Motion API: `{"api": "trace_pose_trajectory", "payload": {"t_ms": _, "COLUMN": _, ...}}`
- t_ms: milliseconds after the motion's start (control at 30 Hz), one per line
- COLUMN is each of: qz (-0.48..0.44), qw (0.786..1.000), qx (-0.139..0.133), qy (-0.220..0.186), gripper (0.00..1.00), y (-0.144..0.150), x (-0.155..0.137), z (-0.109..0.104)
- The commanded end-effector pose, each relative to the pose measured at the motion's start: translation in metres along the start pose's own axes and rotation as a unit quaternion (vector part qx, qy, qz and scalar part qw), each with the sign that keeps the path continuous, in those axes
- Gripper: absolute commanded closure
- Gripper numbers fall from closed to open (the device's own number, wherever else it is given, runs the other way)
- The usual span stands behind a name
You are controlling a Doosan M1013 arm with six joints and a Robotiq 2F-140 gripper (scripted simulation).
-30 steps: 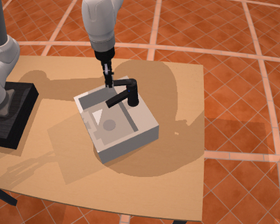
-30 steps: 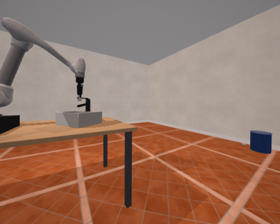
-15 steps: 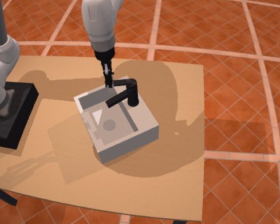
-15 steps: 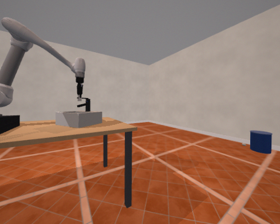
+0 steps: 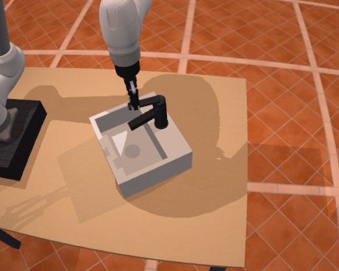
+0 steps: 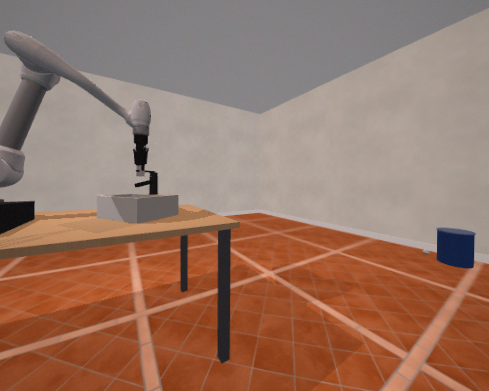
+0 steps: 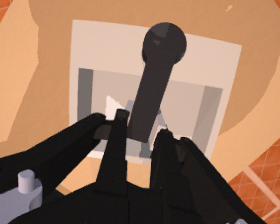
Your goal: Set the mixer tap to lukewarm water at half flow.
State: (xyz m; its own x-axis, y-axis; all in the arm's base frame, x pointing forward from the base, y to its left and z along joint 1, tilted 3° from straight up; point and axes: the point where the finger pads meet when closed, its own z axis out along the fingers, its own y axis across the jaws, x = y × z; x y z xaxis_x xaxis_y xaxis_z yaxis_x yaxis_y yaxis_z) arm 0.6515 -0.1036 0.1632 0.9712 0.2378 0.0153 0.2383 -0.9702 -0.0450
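Note:
A black mixer tap (image 5: 160, 116) (image 6: 154, 183) stands at the back rim of a grey sink block (image 5: 177, 147) (image 6: 133, 209) (image 7: 209, 60). Its spout (image 5: 142, 120) (image 6: 142, 185) reaches out over the basin. The lever (image 5: 148, 101) (image 6: 149, 173) (image 7: 151, 81) lies above the spout and points roughly the same way. No blue dot shows on the tap body. My gripper (image 5: 134, 105) (image 6: 140, 172) (image 7: 141, 113) comes straight down from above and is open around the lever's free end. In the wrist view the lever hides the spout.
The sink stands mid-way on a wooden table (image 5: 203, 220) (image 6: 203, 220). The arm's black base block (image 5: 12, 137) (image 6: 5, 217) is at the table's left end. A blue bin (image 6: 455, 247) stands on the floor by the far wall.

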Motion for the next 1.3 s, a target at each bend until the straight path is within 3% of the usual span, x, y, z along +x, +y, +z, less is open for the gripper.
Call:
{"api": "trace_pose_trajectory", "payload": {"t_ms": 0, "qz": -0.042, "qw": 0.999, "qx": 0.001, "qy": 0.001, "gripper": 1.00, "y": 0.0072, "x": 0.0003, "z": -0.0001}}
{"api": "trace_pose_trajectory", "payload": {"t_ms": 200, "qz": -0.076, "qw": 0.997, "qx": 0.001, "qy": 0.001, "gripper": 1.00, "y": 0.0132, "x": 0.0010, "z": -0.0001}}
{"api": "trace_pose_trajectory", "payload": {"t_ms": 1267, "qz": -0.077, "qw": 0.997, "qx": 0.001, "qy": 0.001, "gripper": 1.00, "y": 0.0134, "x": 0.0010, "z": -0.0001}}
